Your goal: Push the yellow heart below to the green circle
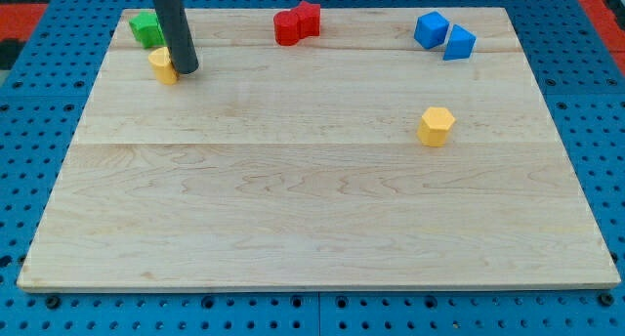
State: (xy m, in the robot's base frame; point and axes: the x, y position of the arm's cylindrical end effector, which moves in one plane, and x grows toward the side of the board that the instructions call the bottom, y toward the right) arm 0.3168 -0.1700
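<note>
Two yellow blocks, yellow heart (162, 64) and yellow hexagon (436, 125), two red, two blue, one green block (146, 28), my tip (187, 69) touching heart's right, tool a bare rod, holding nothing.

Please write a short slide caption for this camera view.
My tip touches the yellow heart just below the green block at the board's top-left corner.
</note>
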